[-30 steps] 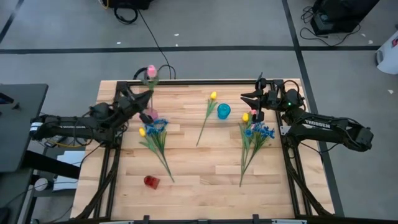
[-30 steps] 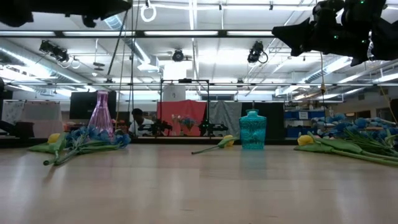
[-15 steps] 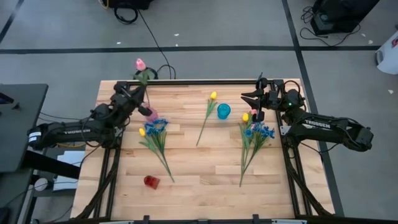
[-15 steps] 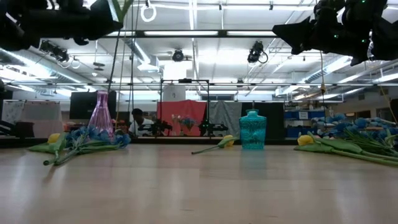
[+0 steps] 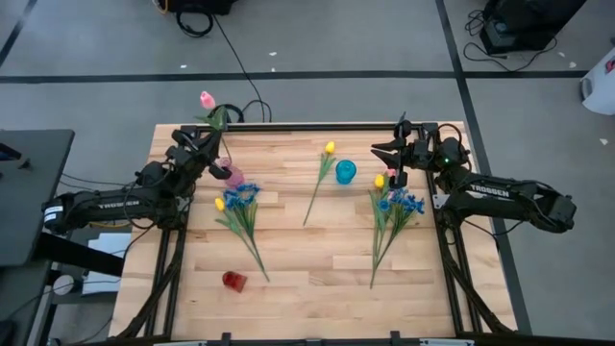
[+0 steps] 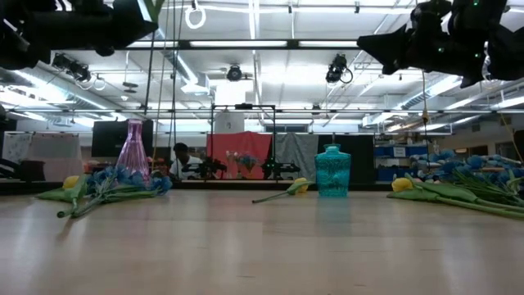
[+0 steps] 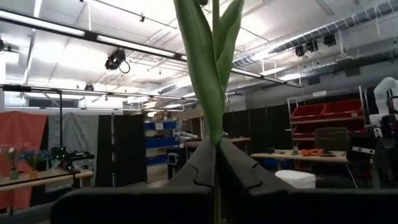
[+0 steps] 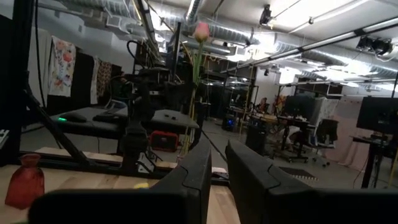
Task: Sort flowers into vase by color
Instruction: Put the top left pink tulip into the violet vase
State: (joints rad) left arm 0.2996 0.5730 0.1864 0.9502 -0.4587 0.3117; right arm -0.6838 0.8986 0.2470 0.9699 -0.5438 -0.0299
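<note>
Since a second ago the left claw [image 5: 205,144] has drawn back toward the counter's far left corner, carrying the pink tulip [image 5: 207,99] with it; the bloom still shows beyond the counter's [image 5: 298,259] far edge, a little further left. The right arm has not moved.

The left claw is clenched on the tulip's green stem [image 7: 214,74], which rises straight up between its fingers in the left wrist view. The pink vase stands just beside this claw, toward the counter's middle, and a spray of blue blossoms with a yellow tulip [image 5: 220,204] lies a little nearer the front.

The right claw [image 5: 396,165] hangs above the far right of the counter, its fingers [image 8: 198,163] parted a little around nothing. A second bunch of blue and yellow flowers [image 5: 394,211] lies just below it; the blue vase [image 5: 346,172] and a lone yellow tulip [image 5: 329,148] sit to its left.

A small red vase [image 5: 233,280] lies near the front. Behind the counter stretches a workshop with ceiling lights.
</note>
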